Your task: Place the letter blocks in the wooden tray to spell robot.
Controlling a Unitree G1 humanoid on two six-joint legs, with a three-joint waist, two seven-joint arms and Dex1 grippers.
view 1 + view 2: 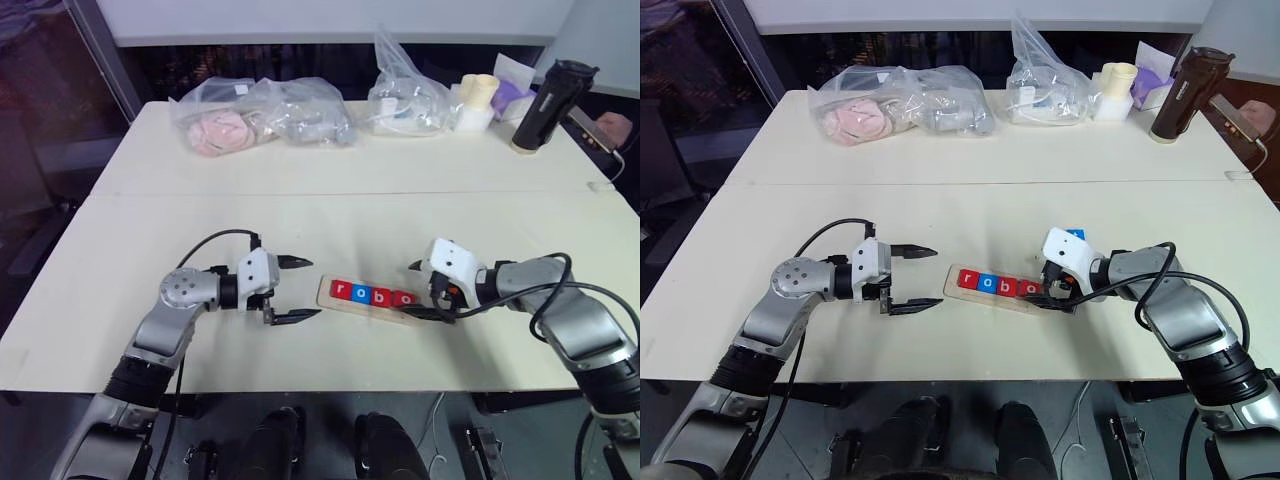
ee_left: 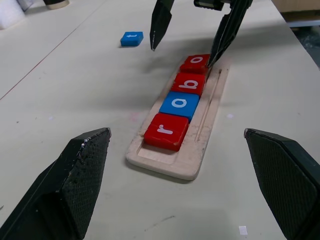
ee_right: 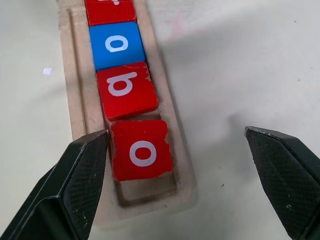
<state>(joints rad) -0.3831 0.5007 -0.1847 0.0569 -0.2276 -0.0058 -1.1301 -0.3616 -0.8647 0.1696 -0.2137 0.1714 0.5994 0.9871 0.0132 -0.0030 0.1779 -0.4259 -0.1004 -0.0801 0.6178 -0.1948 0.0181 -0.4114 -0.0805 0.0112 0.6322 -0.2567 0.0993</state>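
Note:
The wooden tray [image 2: 210, 113] lies on the table between my grippers. It holds a row of letter blocks: red r [image 2: 165, 131], blue o [image 2: 180, 104], red b [image 2: 189, 83] and red o [image 3: 141, 151]. The tray's last slot [image 3: 150, 190], past the red o, is bare wood. A blue t block [image 2: 131, 38] lies flat on the table beyond the tray. My right gripper [image 3: 175, 131] is open and straddles the tray's right end, one finger [image 3: 80, 180] close beside the red o. My left gripper [image 1: 313, 288] hangs open just off the tray's left end, holding nothing.
Clear plastic bags [image 1: 262, 115] with soft items sit along the table's far edge, with another bag [image 1: 405, 95] and a cream cup [image 1: 478, 95] to their right. A dark bottle [image 1: 548, 105] stands at the far right. A seam [image 1: 300, 193] crosses the table.

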